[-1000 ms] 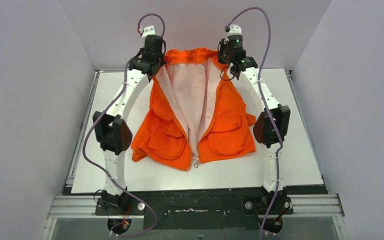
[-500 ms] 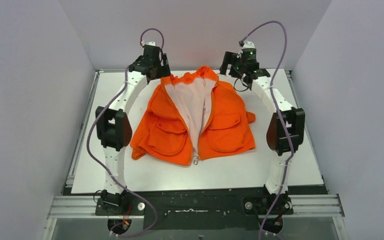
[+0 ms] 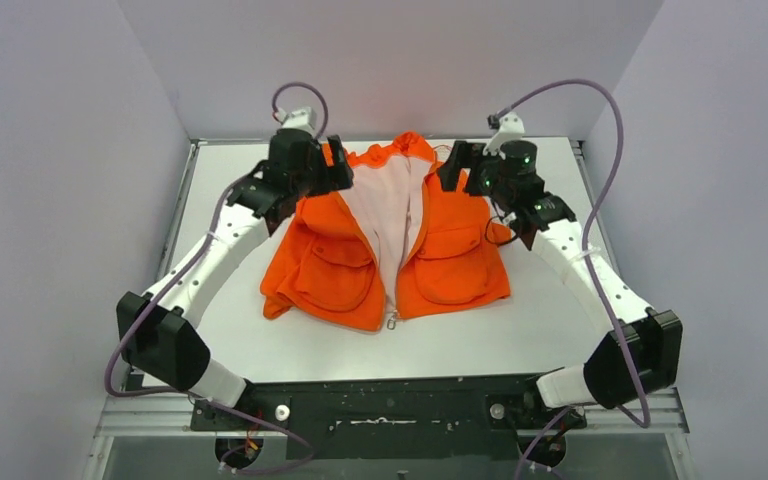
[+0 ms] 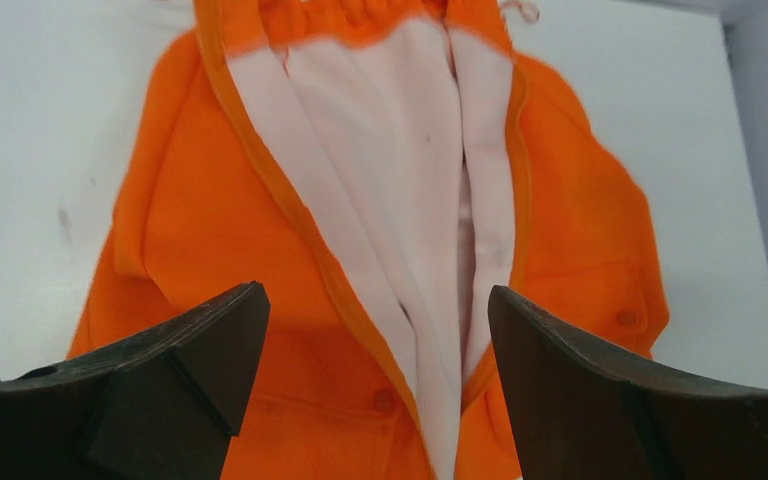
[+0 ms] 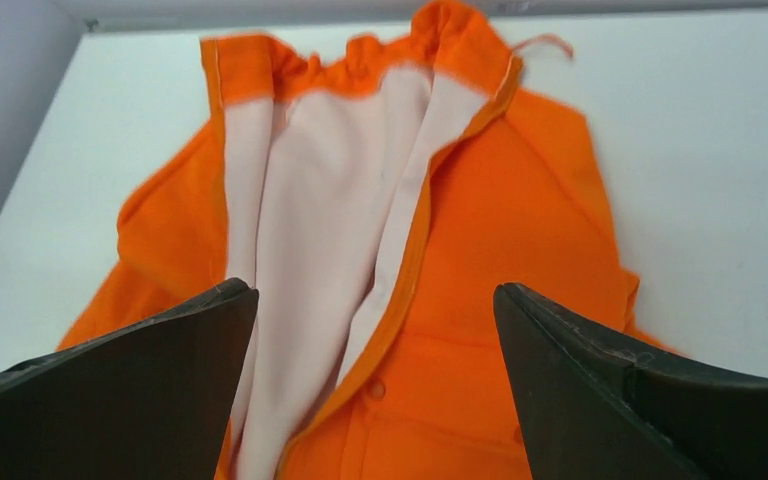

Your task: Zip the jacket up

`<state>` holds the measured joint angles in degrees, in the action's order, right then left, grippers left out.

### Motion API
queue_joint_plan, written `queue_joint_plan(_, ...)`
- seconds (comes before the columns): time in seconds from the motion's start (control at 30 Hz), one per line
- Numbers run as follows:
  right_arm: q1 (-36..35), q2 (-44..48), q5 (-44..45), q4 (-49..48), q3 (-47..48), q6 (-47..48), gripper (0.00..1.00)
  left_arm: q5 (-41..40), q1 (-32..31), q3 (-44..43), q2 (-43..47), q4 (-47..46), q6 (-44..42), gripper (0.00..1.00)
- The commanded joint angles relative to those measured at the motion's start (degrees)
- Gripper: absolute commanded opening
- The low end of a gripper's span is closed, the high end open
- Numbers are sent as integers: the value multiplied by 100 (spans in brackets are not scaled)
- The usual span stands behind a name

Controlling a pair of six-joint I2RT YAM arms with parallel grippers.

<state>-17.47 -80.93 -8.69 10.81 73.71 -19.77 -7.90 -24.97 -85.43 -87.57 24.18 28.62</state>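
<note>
One orange jacket (image 3: 450, 260) lies front-up mid-table (image 3: 560, 320), its front open in a V over pale lining. The top view shows two flap pockets (image 3: 345, 275) and one zipper pull (image 3: 392, 323) at the hem; both wrist views cut the hem off. The left gripper (image 4: 372, 290) and right gripper (image 5: 375, 285) hover near the collar, fingers spread, holding nothing.

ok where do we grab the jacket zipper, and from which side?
Probably the small metal pull poking past the jacket hem, where both front edges meet. Come from the near side, top down: it lies flat on the table, clear of fabric there.
</note>
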Motion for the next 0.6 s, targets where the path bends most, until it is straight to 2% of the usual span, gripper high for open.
queue_joint_plan(0.0,-615,728,447,-47,-837,-10,92,-265,-659,761,430,-43,167,81)
queue_joint_plan(0.23,-1791,1552,1350,200,-2068,-365,92,-906,-1519,1941,1364,448,355,81)
queue_joint_plan(0.4,-2332,1892,1667,346,-2534,-753,90,-875,-1972,2643,1856,621,724,81)
queue_joint_plan(0.57,-2697,2009,1856,478,-2815,-1006,89,-795,-2603,3350,2160,387,1078,80)
